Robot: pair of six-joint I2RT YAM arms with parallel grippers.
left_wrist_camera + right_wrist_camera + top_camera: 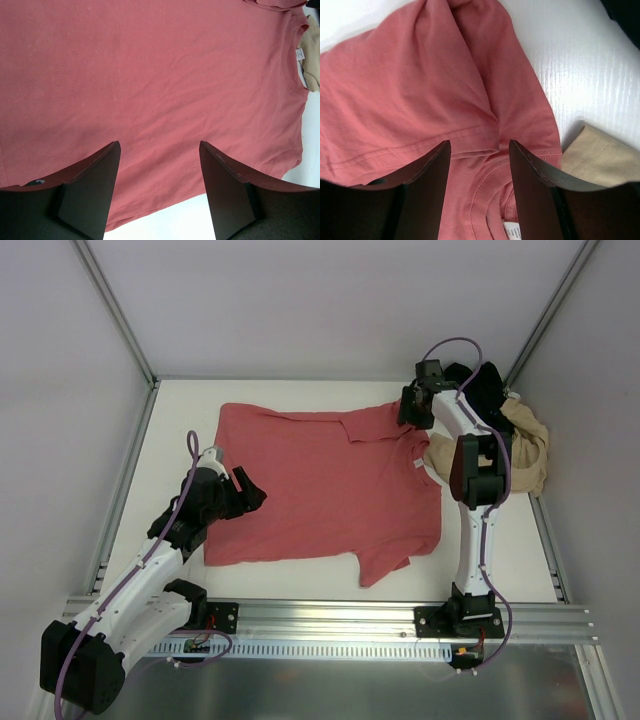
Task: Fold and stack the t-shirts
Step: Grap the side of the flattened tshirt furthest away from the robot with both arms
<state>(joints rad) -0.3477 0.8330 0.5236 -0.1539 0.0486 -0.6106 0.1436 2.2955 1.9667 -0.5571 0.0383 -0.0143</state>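
The coral-red t-shirt lies spread flat on the white table, its far sleeve folded over onto the body. My left gripper is open and empty over the shirt's left edge; in the left wrist view the red cloth and its edge lie under the jaws. My right gripper is open and empty above the folded sleeve and collar; it also shows in the right wrist view. The black t-shirt and the beige t-shirt lie crumpled at the back right.
White walls with metal corner posts close in the table on three sides. A metal rail carrying the arm bases runs along the near edge. The beige cloth lies just right of the red collar.
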